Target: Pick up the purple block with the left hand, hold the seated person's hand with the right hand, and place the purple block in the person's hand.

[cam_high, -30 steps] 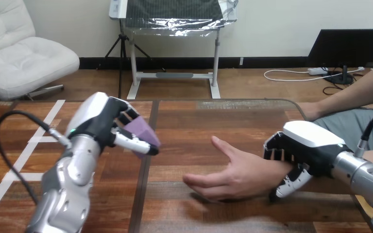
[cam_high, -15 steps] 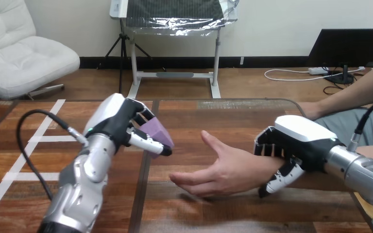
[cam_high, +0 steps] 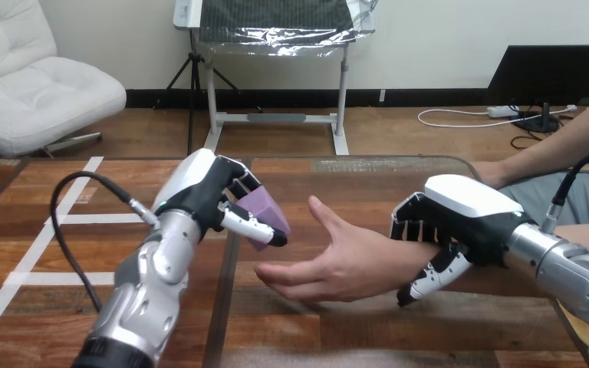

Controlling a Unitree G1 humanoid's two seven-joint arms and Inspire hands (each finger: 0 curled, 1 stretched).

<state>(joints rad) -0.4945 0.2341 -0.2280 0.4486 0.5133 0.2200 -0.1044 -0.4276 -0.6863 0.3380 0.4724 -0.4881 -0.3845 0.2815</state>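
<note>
Left hand [cam_high: 199, 188] fingers: curled, thumb [cam_high: 251, 225] clamped on the purple block [cam_high: 263, 208], which is carried clear of the table [cam_high: 337, 330].
Purple block: at 10 o'clock of the person's hand [cam_high: 345, 261], near its thumb, not yet over the palm.
Right hand [cam_high: 464, 215] fingers: wrapped over the person's wrist [cam_high: 389, 257], thumb beneath, at 3 o'clock of the palm; probably to steady it.
Person's hand: open, on its side, seemingly ready to receive the block.

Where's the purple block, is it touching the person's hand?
Apart. The head view shows bare table between the purple block, held in the left hand, and the person's hand.
</note>
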